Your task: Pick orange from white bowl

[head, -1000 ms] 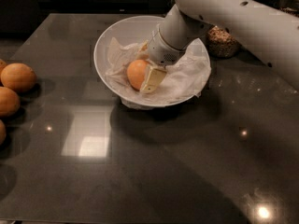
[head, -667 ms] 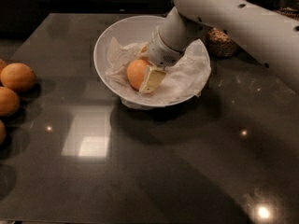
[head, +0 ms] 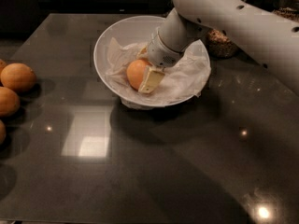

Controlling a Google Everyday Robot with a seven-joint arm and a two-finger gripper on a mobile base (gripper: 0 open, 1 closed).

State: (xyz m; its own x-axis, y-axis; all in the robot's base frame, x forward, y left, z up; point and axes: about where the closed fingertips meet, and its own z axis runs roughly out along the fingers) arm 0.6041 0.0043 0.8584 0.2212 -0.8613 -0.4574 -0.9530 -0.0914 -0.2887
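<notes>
Item one: the gripper (head: 149, 77) is down inside the white bowl (head: 100, 50), at its middle, reached in from the upper right by the white arm (head: 233, 20). You will see its pale tip lying against the right and lower side of the orange (head: 135, 72), touching it. Whether the hand is closed on the fruit or merely set beside it cannot be told from this view; the wrist housing hides the far side.

Item two: the orange sits in the bowl, left of centre, resting on the crumpled white paper (head: 187, 78) that lines it. The fruit is not lifted; paper shows directly beneath it.

Item three: the bowl stands upright on the dark glossy table (head: 187, 171), toward the rear centre.

Item four: note a group of duller tan-orange fruits (head: 17, 77) at the left edge of the table, well apart from the bowl. A glass jar of grains (head: 218, 42) stands just behind the bowl's right rim, partly covered by the arm
</notes>
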